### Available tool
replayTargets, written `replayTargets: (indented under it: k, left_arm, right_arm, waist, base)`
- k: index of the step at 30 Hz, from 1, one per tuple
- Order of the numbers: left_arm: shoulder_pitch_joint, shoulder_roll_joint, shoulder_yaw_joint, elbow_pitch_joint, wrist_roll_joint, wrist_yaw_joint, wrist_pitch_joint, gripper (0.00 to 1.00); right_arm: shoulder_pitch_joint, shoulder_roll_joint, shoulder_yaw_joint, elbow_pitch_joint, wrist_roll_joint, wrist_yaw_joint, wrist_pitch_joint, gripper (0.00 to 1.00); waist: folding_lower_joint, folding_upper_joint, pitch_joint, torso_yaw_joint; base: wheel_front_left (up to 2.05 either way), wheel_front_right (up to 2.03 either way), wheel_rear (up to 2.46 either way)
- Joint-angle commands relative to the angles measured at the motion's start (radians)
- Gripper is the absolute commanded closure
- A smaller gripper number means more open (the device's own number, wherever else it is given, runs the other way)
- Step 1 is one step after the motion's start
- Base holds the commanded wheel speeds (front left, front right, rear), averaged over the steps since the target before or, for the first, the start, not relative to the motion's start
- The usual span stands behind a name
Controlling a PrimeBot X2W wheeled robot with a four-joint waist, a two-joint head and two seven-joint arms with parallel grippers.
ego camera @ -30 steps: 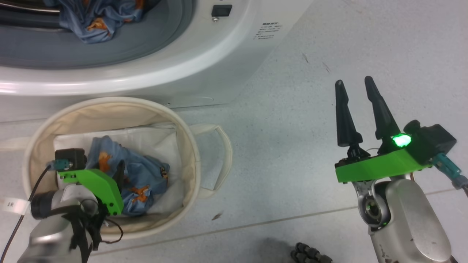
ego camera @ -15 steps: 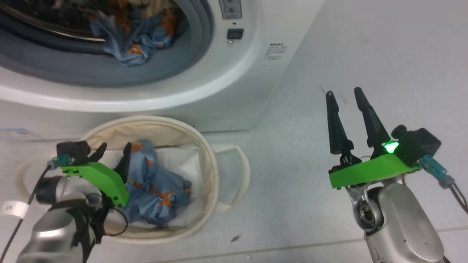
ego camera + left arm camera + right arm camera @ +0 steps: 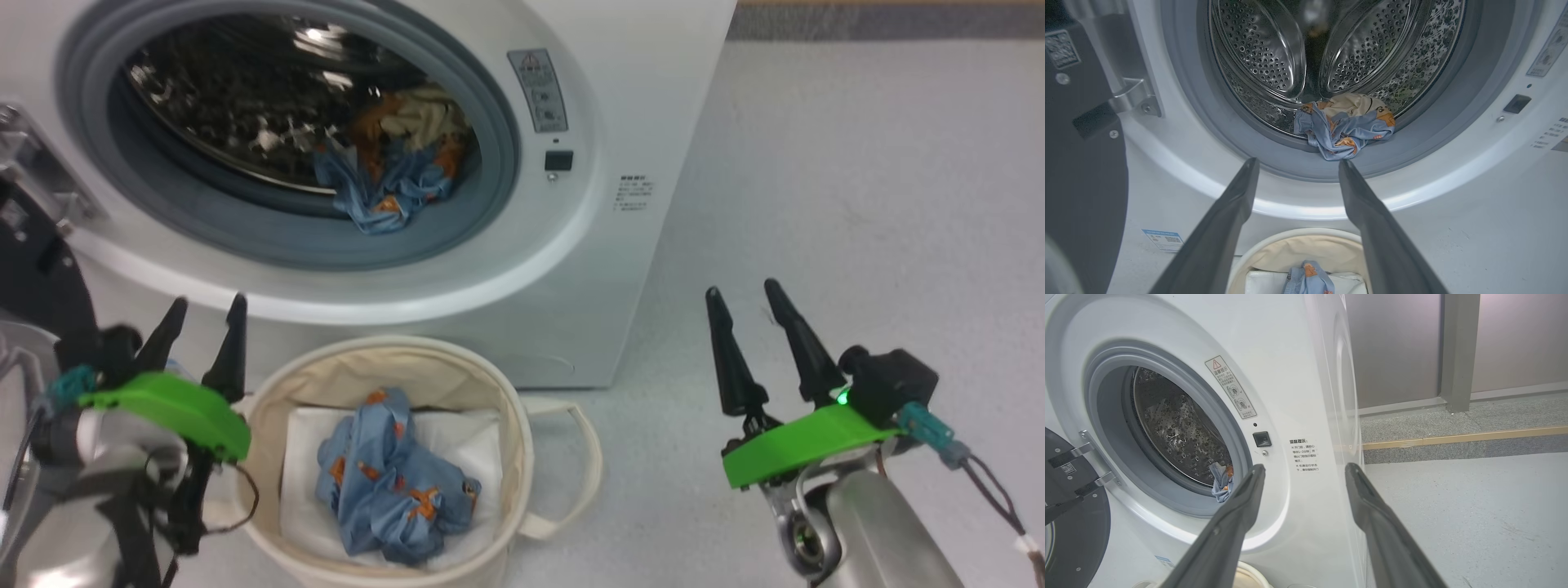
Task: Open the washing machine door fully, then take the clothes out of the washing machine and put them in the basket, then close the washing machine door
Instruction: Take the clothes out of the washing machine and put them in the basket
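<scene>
You're mid-unload: one blue garment w/ orange prints (image 3: pixel 392 490) lies in the small round cream canvas basket (image 3: pixel 522 457), on a flat white folded sheet (image 3: pixel 482 429), just in front of the white front-loading washing machine (image 3: pixel 653 122). Its round black-rimmed door (image 3: pixel 33 278) stands open at left. More blue-and-cream clothes (image 3: pixel 392 175) sit at the drum's front lip (partly over the grey seal). Left gripper (image 3: pixel 209 302) hovers beside the basket, fingers wide, empty; right gripper (image 3: pixel 741 287) likewise, well apart. Next, I'd say: reach the left gripper into the opening, pinch that bundle, lift it clear of the seal.
</scene>
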Motion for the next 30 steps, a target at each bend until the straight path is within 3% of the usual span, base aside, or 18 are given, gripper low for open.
replayTargets:
  k: [1,15,30]
  left_arm:
    - [0.008,0.054,0.068,-0.062,0.020,0.015,-0.012,0.00]
    - [0.328,0.094,0.267,-0.411,0.096,0.120,-0.012,0.00]
    - [0.453,0.073,0.332,-0.501,0.087,0.147,-0.012,0.00]
  right_arm:
    - [-0.001,0.002,0.029,-0.023,0.006,0.007,-0.005,0.00]
    - [0.024,0.002,0.071,0.008,0.005,0.007,-0.005,0.00]
    - [0.026,0.002,0.078,0.029,-0.003,0.007,-0.005,0.00]
  waist:
    - [0.0000,-0.0001,-0.044,0.014]
    - [0.0000,-0.0001,-0.125,-0.001]
    - [0.0000,-0.0001,-0.154,0.000]
  base:
    - [0.00,0.00,0.00]
    - [0.00,0.00,0.00]
    - [0.00,0.00,0.00]
